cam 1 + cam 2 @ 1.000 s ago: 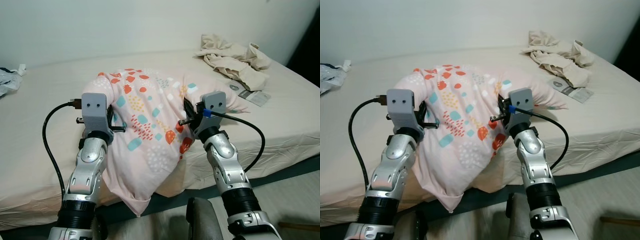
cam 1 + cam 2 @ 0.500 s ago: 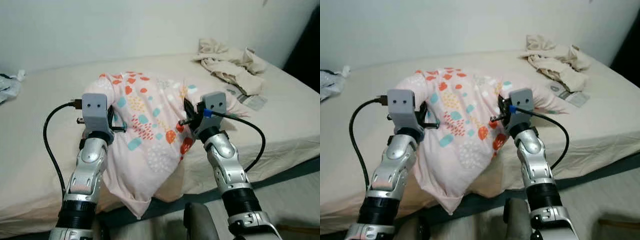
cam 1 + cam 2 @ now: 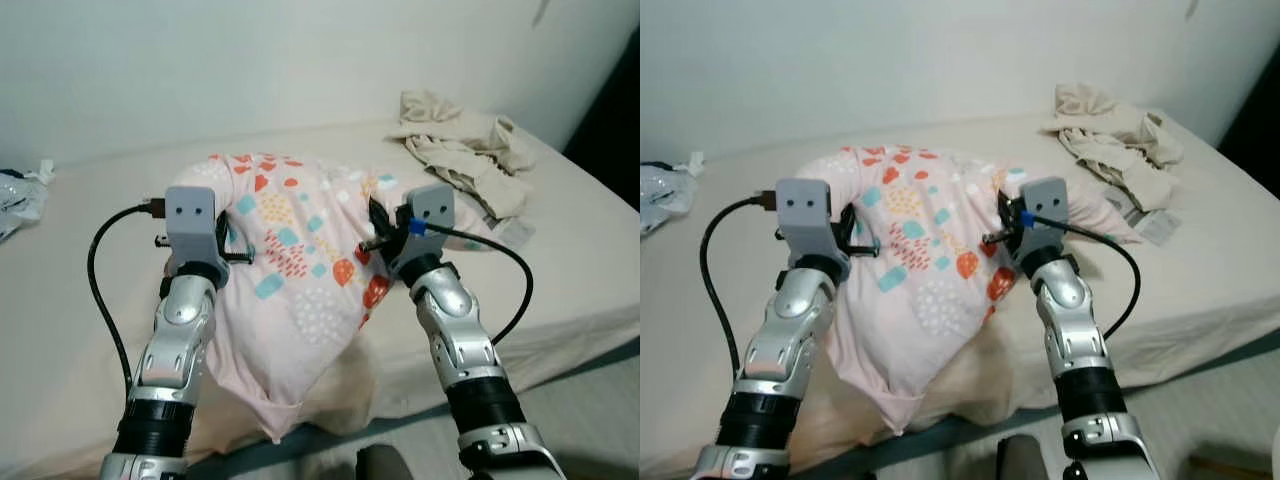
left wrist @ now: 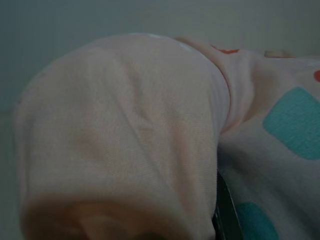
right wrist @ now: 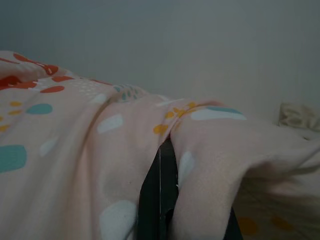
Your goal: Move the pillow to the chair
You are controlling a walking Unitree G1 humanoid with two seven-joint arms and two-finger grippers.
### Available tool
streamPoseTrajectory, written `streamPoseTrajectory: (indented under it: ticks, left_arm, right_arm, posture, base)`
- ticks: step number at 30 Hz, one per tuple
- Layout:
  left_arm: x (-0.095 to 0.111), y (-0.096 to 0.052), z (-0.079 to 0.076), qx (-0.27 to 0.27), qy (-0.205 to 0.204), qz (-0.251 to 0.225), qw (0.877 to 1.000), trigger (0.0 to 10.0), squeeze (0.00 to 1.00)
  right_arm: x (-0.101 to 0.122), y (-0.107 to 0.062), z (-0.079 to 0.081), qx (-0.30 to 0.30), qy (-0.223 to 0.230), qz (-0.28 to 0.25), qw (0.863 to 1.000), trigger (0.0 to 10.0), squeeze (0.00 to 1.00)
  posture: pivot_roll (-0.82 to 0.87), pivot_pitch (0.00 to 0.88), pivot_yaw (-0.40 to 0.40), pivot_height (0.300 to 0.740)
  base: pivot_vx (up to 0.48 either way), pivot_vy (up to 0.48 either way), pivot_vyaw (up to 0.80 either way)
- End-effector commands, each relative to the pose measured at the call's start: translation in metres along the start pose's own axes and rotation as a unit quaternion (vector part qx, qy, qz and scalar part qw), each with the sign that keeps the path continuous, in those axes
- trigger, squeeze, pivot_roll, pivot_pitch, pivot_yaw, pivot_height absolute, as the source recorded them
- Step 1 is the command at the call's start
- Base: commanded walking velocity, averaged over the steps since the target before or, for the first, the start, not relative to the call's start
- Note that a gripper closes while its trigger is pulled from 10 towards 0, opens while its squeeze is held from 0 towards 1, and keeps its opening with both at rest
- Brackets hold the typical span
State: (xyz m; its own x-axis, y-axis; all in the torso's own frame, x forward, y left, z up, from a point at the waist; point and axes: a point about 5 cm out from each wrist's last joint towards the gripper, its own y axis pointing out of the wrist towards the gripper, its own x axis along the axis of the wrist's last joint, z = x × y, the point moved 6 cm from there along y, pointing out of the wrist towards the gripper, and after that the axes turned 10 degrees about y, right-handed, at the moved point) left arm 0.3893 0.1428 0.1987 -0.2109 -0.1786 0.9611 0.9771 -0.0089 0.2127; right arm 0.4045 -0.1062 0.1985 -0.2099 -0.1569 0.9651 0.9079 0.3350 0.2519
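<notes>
- Above the near edge of the bed point(image 3: 80, 300), the pillow point(image 3: 300, 260) is hanging between the two arms, its pale pink cover dotted with red, teal, yellow and white marks.
- The left tool point(image 3: 232, 243) is pressing into the pillow's left side, and its fingers are clamped on a bunched fold of the cover; in the left wrist view the pink fabric point(image 4: 125, 135) is bulging over a dark finger point(image 4: 226, 220).
- The right tool point(image 3: 378, 228) is gripping the pillow's right side, its fingers closed on the cloth; in the right wrist view a black finger point(image 5: 159, 200) is sitting in a crease of the cover.
- The pillow's lower end is drooping to a point past the mattress edge, while its upper part is reaching back over the bed.
- A heap of crumpled beige cloth point(image 3: 460, 140) is lying on the far right of the bed, well apart from the pillow.
- A crinkled plastic bag point(image 3: 15, 190) is resting at the bed's far left edge.
- A plain pale wall point(image 3: 250, 60) is standing behind the bed.
</notes>
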Motion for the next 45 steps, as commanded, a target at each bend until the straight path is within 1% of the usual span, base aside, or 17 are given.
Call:
streamPoseTrajectory:
  ticks: [1,11,21,30,32,34,41,42,45]
  left_arm:
    - [0.012,0.002,-0.007,-0.01,0.005,-0.023,1.0,10.0,0.0]
    - [0.011,0.002,-0.002,0.001,0.002,-0.021,1.0,10.0,0.0]
    - [0.009,0.001,-0.001,0.008,0.001,-0.019,1.0,10.0,0.0]
    - [0.007,0.001,0.004,0.015,0.002,-0.015,1.0,10.0,0.0]
    - [0.006,0.001,0.004,0.016,0.002,-0.014,1.0,10.0,0.0]
    - [0.005,0.001,0.006,0.019,0.002,-0.011,1.0,10.0,0.0]
    - [0.001,0.0,0.008,0.023,0.0,-0.007,1.0,10.0,0.0]
    - [-0.001,-0.001,0.007,0.022,-0.004,-0.003,1.0,10.0,0.0]
    - [-0.021,-0.004,0.008,0.019,-0.017,0.024,0.999,10.0,0.0]
  right_arm:
    - [0.017,0.005,0.021,0.041,-0.005,-0.03,0.999,10.0,0.0]
    - [0.019,0.006,0.024,0.048,-0.004,-0.031,0.998,10.0,0.0]
    - [0.018,0.006,0.026,0.052,-0.003,-0.03,0.998,10.0,0.0]
    - [0.015,0.007,0.028,0.056,-0.005,-0.023,0.998,10.0,0.0]
    - [0.013,0.007,0.029,0.058,-0.006,-0.017,0.998,10.0,0.0]
    - [0.001,0.004,0.034,0.073,-0.024,0.003,0.997,10.0,0.0]
    - [-0.012,0.0,0.036,0.078,-0.023,0.025,0.996,10.0,0.0]
    - [-0.014,0.0,0.035,0.076,-0.023,0.028,0.996,10.0,0.0]
    - [-0.025,-0.004,0.031,0.069,-0.024,0.049,0.996,10.0,0.0]
  posture:
    - [-0.06,0.039,-0.005,0.685]
    - [-0.06,0.031,-0.01,0.74]
    - [-0.06,0.026,-0.014,0.74]
    - [-0.06,0.031,-0.015,0.74]
    - [-0.06,0.033,-0.015,0.74]
    - [-0.06,0.035,-0.016,0.74]
    - [-0.06,0.035,-0.015,0.74]
    - [-0.06,0.033,-0.015,0.74]
    - [-0.06,0.026,-0.019,0.74]
  base:
    - [0.0,0.0,0.0]
    - [0.0,0.0,0.0]
    - [0.0,0.0,0.0]
    - [0.0,0.0,0.0]
    - [0.0,0.0,0.0]
    - [0.0,0.0,0.0]
    - [0.0,0.0,0.0]
    - [0.0,0.0,0.0]
    - [0.0,0.0,0.0]
